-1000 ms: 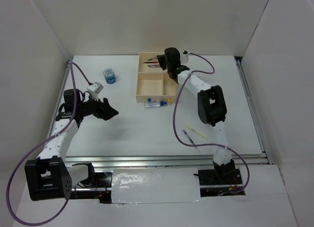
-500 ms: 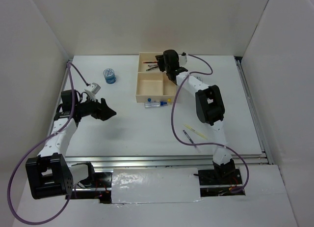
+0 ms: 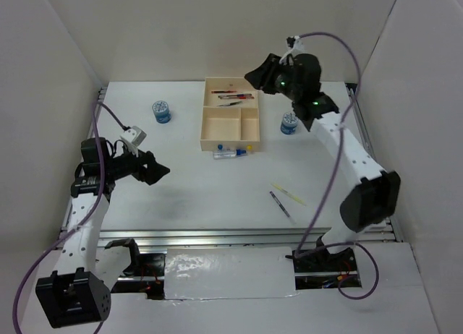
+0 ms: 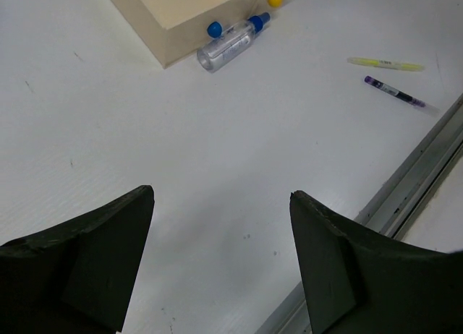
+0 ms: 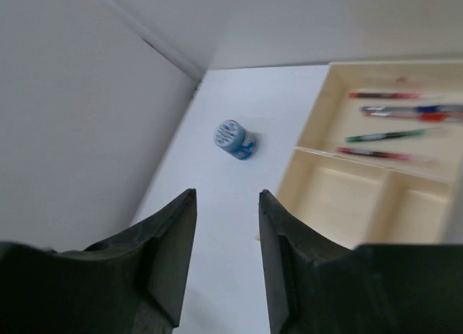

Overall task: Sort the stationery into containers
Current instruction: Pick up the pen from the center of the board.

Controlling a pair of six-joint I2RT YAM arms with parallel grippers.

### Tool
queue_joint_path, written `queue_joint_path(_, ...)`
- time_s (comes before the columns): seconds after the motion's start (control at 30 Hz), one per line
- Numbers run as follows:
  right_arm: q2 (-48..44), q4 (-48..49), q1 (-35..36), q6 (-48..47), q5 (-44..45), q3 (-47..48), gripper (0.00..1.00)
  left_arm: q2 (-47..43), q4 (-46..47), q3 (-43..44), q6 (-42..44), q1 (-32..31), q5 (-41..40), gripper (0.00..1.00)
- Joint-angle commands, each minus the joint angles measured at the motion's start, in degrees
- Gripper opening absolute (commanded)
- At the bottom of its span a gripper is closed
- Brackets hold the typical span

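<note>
Your right tool (image 5: 226, 197) hangs parted and empty, raised by the tray (image 3: 221, 123) at upper centre. Your left tool (image 4: 221, 197) is wide open and empty. The yellow pen (image 3: 288, 194) and purple pen (image 3: 280, 204) lie loose, lower right. My judgement: straddle one barrel crosswise before closing.

Table (image 4: 217, 146): matt white, fine ribbed grain, a few dark scuffs.
Tray (image 4: 195, 30): cream, matt, smooth; wood or plastic, cannot tell.
Clear tube (image 4: 230, 48): glossy see-through plastic with a blue plastic cap.
Yellow pen (image 4: 385, 63): translucent plastic.
Edge rail (image 4: 419, 182): dull grey metal.
Left gripper (image 4: 221, 200): matt black plastic, slightly grainy.
Silver sheet (image 3: 228, 272): crinkled, shiny, foil-like.
</note>
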Motion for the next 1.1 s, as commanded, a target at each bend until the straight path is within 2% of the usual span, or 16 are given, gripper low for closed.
queue_joint_path(0.0,-8.8,-25.3,-1.4,-37.8,-7.1,2.2,0.46,-3.1,-2.6,-0.5,3.8,-1.4,-0.7,0.88)
queue_joint_path(0.03,-10.3,-32.7,-1.7,-41.8,-4.8,1.1,0.43,-4.2,-3.0,-1.1,4.3,-1.6,-1.4,0.88)
queue_joint_path(0.13,-15.1,-42.1,-3.2,-51.6,0.5,-6.1,0.39,-5.0,-4.2,-1.7,5.8,-2.1,-2.1,0.88)
queue_joint_path(0.3,-19.3,-51.9,-4.1,-62.9,4.9,-21.4,0.36,-4.2,-4.3,-1.3,5.7,-2.2,-2.1,0.88)
queue_joint_path(0.43,-21.2,-50.5,-3.5,-66.2,5.5,-32.4,0.41,-4.1,-3.4,-1.4,5.0,-2.3,-1.9,0.88)
queue_joint_path(0.53,-19.8,-48.9,-2.6,-68.3,5.4,-35.5,0.43,-4.4,-3.7,-1.7,5.4,-2.2,-2.3,0.88)
queue_joint_path(1.07,-8.5,-42.4,-0.5,-71.0,6.3,-36.4,0.45,-4.4,-4.0,-2.4,7.1,-2.2,-3.0,0.88)
